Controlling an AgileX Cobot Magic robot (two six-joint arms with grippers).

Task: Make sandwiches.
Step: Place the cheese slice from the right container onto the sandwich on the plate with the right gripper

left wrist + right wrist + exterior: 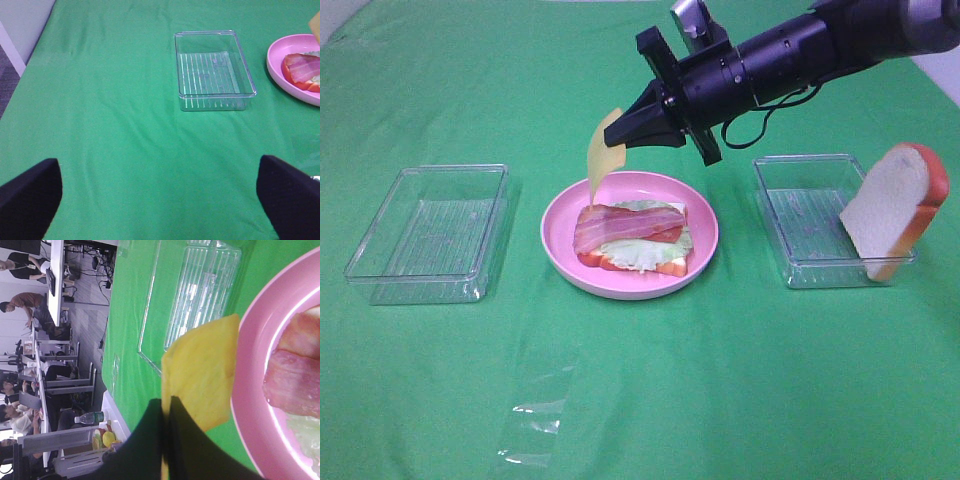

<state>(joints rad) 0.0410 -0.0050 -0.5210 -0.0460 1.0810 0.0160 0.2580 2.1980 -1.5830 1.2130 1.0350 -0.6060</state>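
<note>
The open sandwich stack lies on the round pink plate (pixel 558 228): a bread slice, pale lettuce (pixel 642 250) and reddish bacon (pixel 625 225) on top. My right gripper (pixel 623 137) reaches across above the plate's far edge, shut on a yellow cheese slice (pixel 603 152) that hangs down with its lower tip just above the bacon. The right wrist view shows the cheese (pixel 200 375) pinched between the dark fingers (pixel 180 440), beside the plate (pixel 250 370). A second bread slice (pixel 895 208) leans upright in the right tray. My left gripper (pixel 160 200) stands open over bare cloth.
A clear plastic tray (pixel 430 232) stands left of the plate, seen too in the left wrist view as the tray (pixel 212 70). Another clear tray (pixel 810 215) stands to the right. A sheet of clear film (pixel 535 420) lies on the green cloth near the front.
</note>
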